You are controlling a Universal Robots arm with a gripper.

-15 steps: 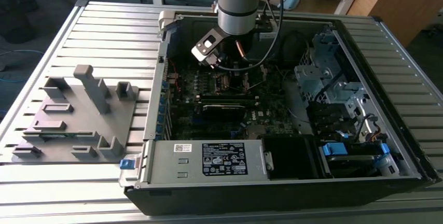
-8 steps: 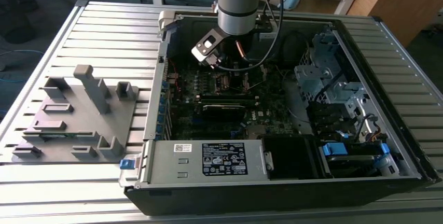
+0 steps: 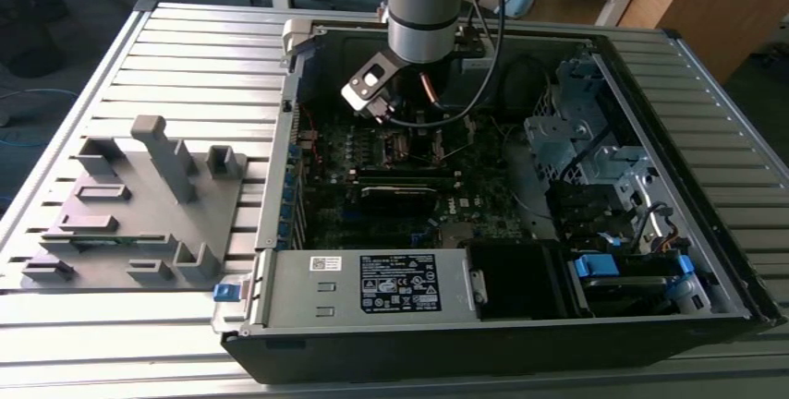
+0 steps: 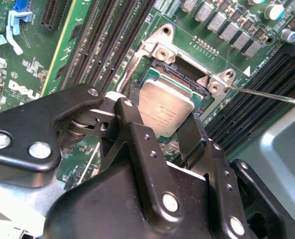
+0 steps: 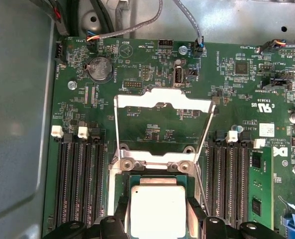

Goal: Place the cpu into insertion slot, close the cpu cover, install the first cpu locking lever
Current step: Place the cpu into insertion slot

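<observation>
Holding the cpu (image 4: 169, 107) by 2 edges at the socket (image 4: 179, 69), the tool (image 4: 162, 118) is mid-placement, the cpu cover (image 5: 162, 99) open; seating calls for square alignment.

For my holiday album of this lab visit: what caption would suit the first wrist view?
Gripper at the cpu in its socket, with the cpu cover swung open.

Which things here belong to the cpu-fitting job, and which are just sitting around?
In the job:
the cpu, lying in the insertion slot
the cpu cover, swung open
the gripper, at the cpu

Just there:
grey fixture plate, on the exterior view's left
power supply
coin battery
memory slots
</observation>
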